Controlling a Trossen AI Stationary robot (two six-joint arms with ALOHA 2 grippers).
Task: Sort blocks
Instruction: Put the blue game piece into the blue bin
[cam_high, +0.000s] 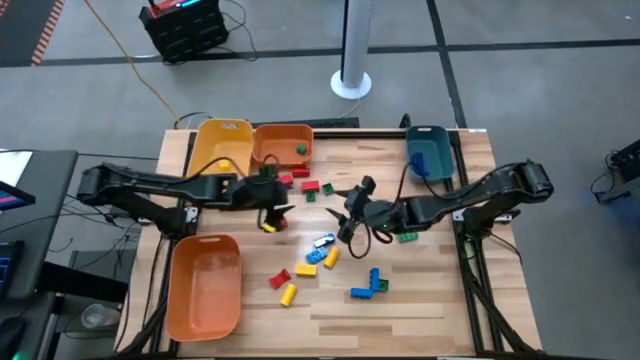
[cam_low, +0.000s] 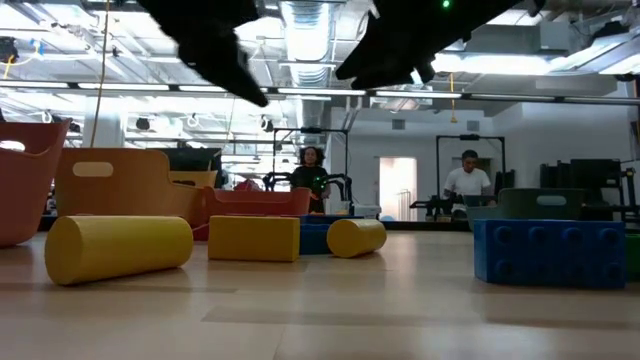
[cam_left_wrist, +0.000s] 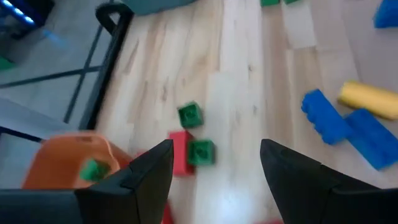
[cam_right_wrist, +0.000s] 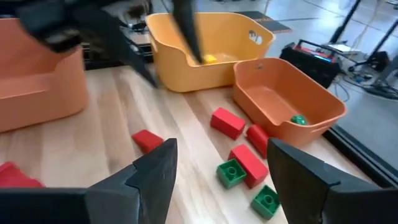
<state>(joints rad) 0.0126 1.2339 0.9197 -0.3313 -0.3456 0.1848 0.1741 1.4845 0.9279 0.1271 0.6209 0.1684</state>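
Wooden table (cam_high: 430, 300), blocks scattered mid-surface — both grippers raised, empty.
We see the left gripper (cam_high: 275, 213) with fingers parted, gripping nothing; red and green blocks (cam_high: 308, 187) lie just beyond it, toward the orange bin (cam_high: 283, 133). Right gripper (cam_high: 352, 215) is partly open, also empty — blue and yellow blocks (cam_high: 322, 254) sit just beside it.

You have a pale wooden counter (cam_high: 430, 290) with four bins on it. A yellow bin (cam_high: 222, 145) and an orange bin (cam_high: 283, 143) sit side by side at the far edge, a teal bin (cam_high: 429, 152) at the far right corner, and a larger orange bin (cam_high: 204, 284) near left. Beyond the counter you can see a white pole base (cam_high: 351, 84) on the floor and two people (cam_low: 468, 180) in the room.
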